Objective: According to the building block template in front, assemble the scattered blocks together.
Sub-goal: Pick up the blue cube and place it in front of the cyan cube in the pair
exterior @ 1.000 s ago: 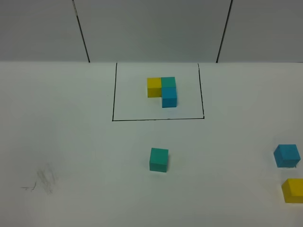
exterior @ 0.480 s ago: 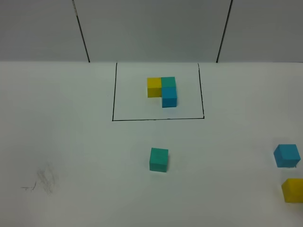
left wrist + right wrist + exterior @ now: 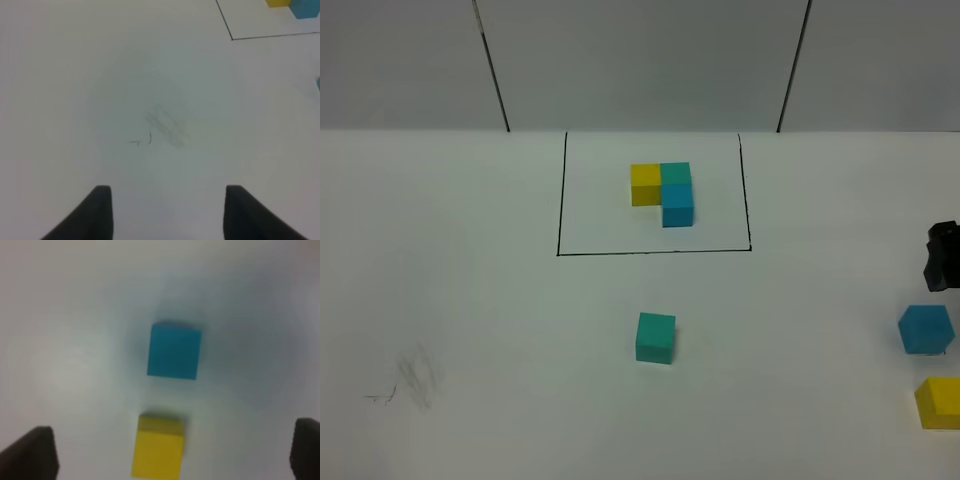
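A black bit of the right arm (image 3: 942,255) has come in at the edge of the high view, well right of the template (image 3: 665,192); a second ago it was not there. The cubes have not shifted.

The desk (image 3: 470,300) is plain, matte white. A thin black frame (image 3: 655,252), a rectangle open at the back, surrounds the template: three small joined cubes in an L, yellow on the left, green beside it, blue in front of the green.

The loose cubes are matte and sharp-edged. The green cube (image 3: 656,337) sits alone in front of the template, outside the frame. The blue cube (image 3: 925,329) and yellow cube (image 3: 940,402) lie far to the template's right and nearer the camera, close together but apart. A faint grey scuff (image 3: 415,378) lies far to the template's left.

The wrist views show the pincers. The right pincer (image 3: 173,429) is spread wide above the blue and yellow cubes, holding nothing (that picture is blurred). The left pincer (image 3: 165,200) hangs over the scuff, fingers apart, nothing between them.
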Controlling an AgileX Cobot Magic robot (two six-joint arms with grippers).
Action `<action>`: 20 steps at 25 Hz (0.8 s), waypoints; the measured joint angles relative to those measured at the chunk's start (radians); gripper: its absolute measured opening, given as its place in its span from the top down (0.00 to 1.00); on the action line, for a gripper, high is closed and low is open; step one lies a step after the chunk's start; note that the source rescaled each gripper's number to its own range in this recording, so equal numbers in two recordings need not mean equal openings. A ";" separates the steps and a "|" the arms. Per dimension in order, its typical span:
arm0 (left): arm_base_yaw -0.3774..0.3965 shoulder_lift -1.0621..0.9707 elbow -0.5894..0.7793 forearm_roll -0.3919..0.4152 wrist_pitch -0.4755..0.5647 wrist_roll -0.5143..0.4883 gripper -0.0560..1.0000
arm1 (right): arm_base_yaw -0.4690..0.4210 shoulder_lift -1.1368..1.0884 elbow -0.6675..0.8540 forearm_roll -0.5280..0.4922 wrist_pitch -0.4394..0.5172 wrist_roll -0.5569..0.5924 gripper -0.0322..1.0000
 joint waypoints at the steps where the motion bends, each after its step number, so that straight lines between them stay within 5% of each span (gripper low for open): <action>1: 0.000 0.000 0.000 0.000 0.000 0.000 0.67 | 0.000 0.021 -0.003 0.001 -0.002 -0.006 0.07; 20: 0.000 0.000 0.000 0.000 0.000 0.000 0.67 | -0.034 0.282 -0.006 0.047 -0.141 -0.010 0.09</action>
